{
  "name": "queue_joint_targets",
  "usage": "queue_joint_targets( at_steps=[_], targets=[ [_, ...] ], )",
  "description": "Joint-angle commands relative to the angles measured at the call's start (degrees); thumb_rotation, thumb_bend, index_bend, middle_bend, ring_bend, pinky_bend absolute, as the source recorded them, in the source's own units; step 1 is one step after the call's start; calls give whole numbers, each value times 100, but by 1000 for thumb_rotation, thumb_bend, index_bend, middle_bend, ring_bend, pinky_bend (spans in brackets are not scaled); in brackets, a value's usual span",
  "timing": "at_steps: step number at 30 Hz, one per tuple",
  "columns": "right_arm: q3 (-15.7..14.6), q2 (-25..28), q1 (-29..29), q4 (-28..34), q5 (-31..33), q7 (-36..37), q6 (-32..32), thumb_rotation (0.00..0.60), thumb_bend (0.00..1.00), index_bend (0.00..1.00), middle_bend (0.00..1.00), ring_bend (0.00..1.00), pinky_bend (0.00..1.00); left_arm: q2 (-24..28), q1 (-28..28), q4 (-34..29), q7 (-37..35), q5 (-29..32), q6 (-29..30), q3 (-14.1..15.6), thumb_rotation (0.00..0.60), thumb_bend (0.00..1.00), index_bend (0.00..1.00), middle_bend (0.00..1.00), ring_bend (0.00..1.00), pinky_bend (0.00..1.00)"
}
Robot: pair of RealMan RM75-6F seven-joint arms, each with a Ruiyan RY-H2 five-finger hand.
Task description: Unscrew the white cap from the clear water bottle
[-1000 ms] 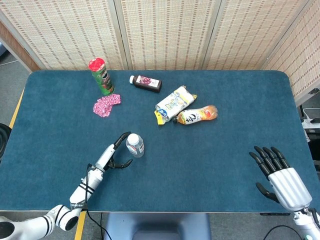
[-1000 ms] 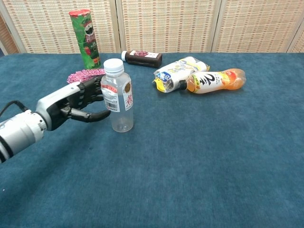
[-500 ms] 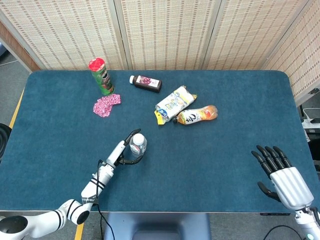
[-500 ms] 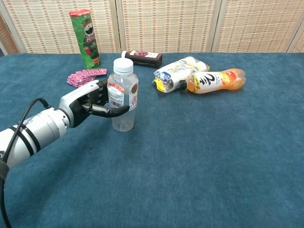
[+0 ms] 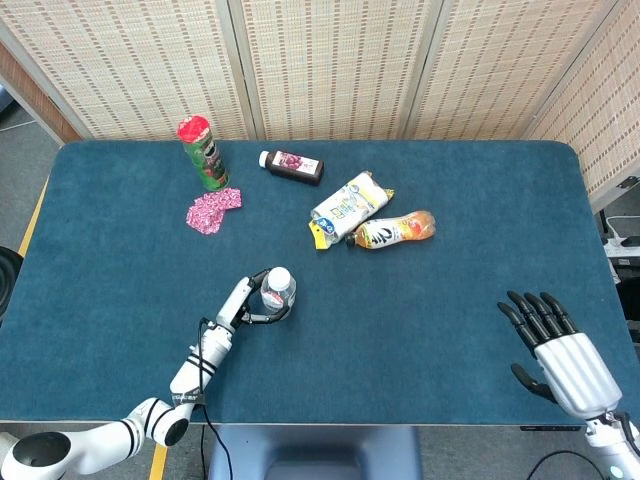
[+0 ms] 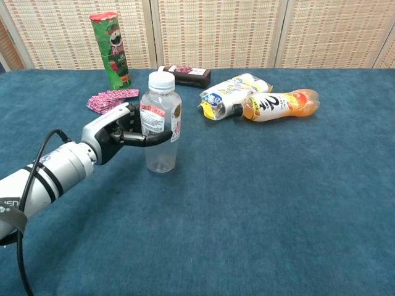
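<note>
Change: since a second ago my left hand [image 6: 117,132] has closed in from beside the clear water bottle [image 6: 160,126] and now wraps it.
Left hand: fingers curled round the label band, clamped on the bottle.
Bottle: upright on the blue table [image 6: 278,197], front left; white cap [image 6: 162,81] on.
Right hand [image 5: 560,350]: fingers spread, holding nothing; head view only, wrist cut off by the frame edge.
Hidden: I can't read the label text.
</note>
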State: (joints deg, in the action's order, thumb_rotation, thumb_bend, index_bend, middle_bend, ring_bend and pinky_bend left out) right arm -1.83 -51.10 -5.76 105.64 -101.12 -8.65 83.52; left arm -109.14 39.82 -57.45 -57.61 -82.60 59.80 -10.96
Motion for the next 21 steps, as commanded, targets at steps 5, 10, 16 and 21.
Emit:
queue_joint_targets(
  at_steps=[5, 10, 16, 21],
  targets=[
    [140, 27, -345, 249, -234, -63, -288, 600, 216, 8, 0, 0, 0, -19, -105, -289, -207, -17, 268, -51, 600, 539, 681, 752, 505, 437],
    [827, 153, -1425, 1237, 396, -611, -1626, 600, 216, 149, 0, 0, 0, -84, -277, -760, 183, 44, 654, -114, 600, 622, 729, 798, 548, 484],
    [1247, -284, -2240, 1654, 1525, -831, -2652, 600, 222, 195, 0, 0, 0, -203, -418, -1093, 724, 100, 1031, -209, 600, 660, 751, 828, 578, 510],
    [1665, -566, -2902, 1824, 2477, -1490, -3062, 600, 229, 223, 0, 0, 0, -152, -482, -1373, 1234, 127, 1044, -141, 600, 662, 754, 829, 578, 510]
  ],
)
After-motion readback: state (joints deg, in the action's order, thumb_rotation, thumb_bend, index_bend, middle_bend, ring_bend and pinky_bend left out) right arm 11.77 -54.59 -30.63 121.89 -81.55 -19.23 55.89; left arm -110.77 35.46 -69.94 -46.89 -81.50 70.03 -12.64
